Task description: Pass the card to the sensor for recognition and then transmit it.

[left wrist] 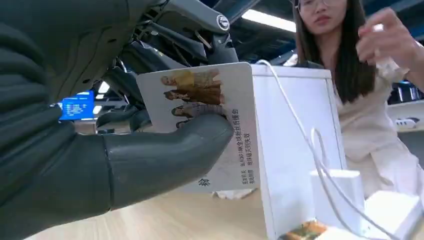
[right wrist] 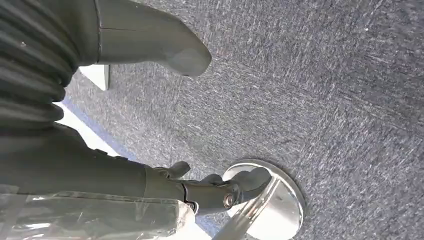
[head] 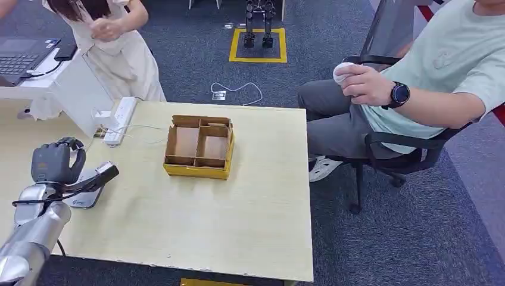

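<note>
A: While the left hand [head: 56, 162] sits at the lower left of the frame over the pale table [head: 226, 226], what is it holding?

B: Item one, a card [left wrist: 220, 125]. In the left wrist view the thick thumb presses across its printed face and the darker fingers [left wrist: 150, 65] back it from behind, so it is pinched upright. The card shows small figures and a column of print along one edge.

A: And under the hand?

B: Item two, a flat white sensor pad [head: 83, 196], lying on the table at the lower left, just below the hand. Whether the card touches it, I cannot tell.

A: The right hand?

B: Item three, right hand [right wrist: 165, 50], hanging over grey carpet in its wrist view. The thumb stands apart from the fingers, which are loosely bent, nothing in them.

A: Other stock?

B: A yellow cardboard box [head: 198, 146] with compartments at mid-table; a white power strip [head: 121, 121] at upper left of the table; a laptop [head: 21, 56] in the top left corner; a standing person in white [head: 113, 47]; a seated person [head: 417, 83] in a chair at upper right, wearing a dark wristwatch.
</note>
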Action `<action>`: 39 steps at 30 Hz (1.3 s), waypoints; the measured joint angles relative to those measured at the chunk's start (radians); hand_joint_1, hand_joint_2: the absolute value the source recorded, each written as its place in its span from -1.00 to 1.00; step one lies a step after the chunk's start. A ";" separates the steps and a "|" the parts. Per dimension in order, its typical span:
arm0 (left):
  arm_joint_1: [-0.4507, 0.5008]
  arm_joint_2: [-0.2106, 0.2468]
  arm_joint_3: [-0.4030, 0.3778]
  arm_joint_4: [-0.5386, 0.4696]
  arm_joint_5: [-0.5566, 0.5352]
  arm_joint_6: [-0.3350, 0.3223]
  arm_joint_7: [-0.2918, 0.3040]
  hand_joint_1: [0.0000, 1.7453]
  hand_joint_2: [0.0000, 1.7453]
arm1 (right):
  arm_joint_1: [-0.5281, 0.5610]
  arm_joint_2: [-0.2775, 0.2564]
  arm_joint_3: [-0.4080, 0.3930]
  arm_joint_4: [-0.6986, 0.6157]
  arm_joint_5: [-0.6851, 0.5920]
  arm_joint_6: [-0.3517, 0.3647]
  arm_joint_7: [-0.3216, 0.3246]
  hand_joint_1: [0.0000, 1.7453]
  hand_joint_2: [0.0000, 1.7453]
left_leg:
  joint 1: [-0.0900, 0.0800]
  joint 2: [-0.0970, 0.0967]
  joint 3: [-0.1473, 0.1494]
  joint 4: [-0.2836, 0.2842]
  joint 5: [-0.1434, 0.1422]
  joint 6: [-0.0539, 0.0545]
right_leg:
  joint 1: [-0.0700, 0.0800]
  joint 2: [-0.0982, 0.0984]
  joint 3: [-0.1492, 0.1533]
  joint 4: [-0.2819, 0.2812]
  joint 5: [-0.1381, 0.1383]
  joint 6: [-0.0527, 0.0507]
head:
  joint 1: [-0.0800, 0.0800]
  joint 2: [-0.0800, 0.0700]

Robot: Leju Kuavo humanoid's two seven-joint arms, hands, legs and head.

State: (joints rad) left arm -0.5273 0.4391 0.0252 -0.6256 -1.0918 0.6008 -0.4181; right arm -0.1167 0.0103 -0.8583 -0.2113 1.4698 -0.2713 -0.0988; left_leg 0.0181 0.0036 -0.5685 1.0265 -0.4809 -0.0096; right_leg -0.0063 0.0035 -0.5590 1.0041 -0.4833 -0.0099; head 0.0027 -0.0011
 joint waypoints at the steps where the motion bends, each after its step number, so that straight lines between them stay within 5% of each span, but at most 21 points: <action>1: -0.010 -0.002 0.000 0.000 0.001 0.005 0.001 1.00 1.00 | -0.002 0.000 0.001 0.000 0.003 0.004 0.000 -1.00 1.00 | 0.000 0.000 -0.001 0.000 0.000 0.000 | 0.000 0.000 -0.001 0.000 0.000 0.000 | 0.000 0.000; 14: -0.210 -0.047 0.000 0.035 -0.048 0.008 0.037 1.00 1.00 | -0.025 0.010 0.024 0.000 0.026 0.020 0.010 -1.00 1.00 | 0.000 0.000 -0.001 0.000 0.001 0.000 | 0.000 0.000 -0.001 0.000 0.002 -0.001 | 0.000 0.000; 33: -0.311 -0.084 0.000 0.058 -0.090 -0.010 0.071 1.00 1.00 | -0.031 0.014 0.031 0.000 0.029 0.023 0.014 -1.00 1.00 | 0.000 0.001 -0.002 0.000 0.001 0.000 | 0.000 0.001 -0.002 0.000 0.002 -0.001 | 0.000 0.000; 34: -0.318 -0.085 0.000 0.059 -0.085 -0.018 0.069 -1.00 1.00 | -0.031 0.014 0.031 0.000 0.029 0.024 0.014 -1.00 1.00 | 0.000 0.001 -0.002 0.000 0.001 0.000 | 0.000 0.001 -0.002 0.000 0.002 -0.001 | 0.000 0.000; 39: -0.333 -0.098 0.000 0.060 -0.082 -0.034 0.075 -1.00 1.00 | -0.032 0.016 0.031 0.000 0.026 0.025 0.014 -1.00 1.00 | 0.000 0.001 -0.002 0.000 0.001 0.000 | 0.000 0.001 -0.003 0.000 0.002 -0.001 | 0.000 0.000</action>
State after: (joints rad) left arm -0.8599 0.3406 0.0248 -0.5657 -1.1738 0.5673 -0.3433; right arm -0.1484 0.0259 -0.8274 -0.2113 1.4954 -0.2464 -0.0851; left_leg 0.0179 0.0042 -0.5709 1.0269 -0.4795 -0.0098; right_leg -0.0064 0.0042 -0.5616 1.0042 -0.4813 -0.0105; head 0.0027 -0.0008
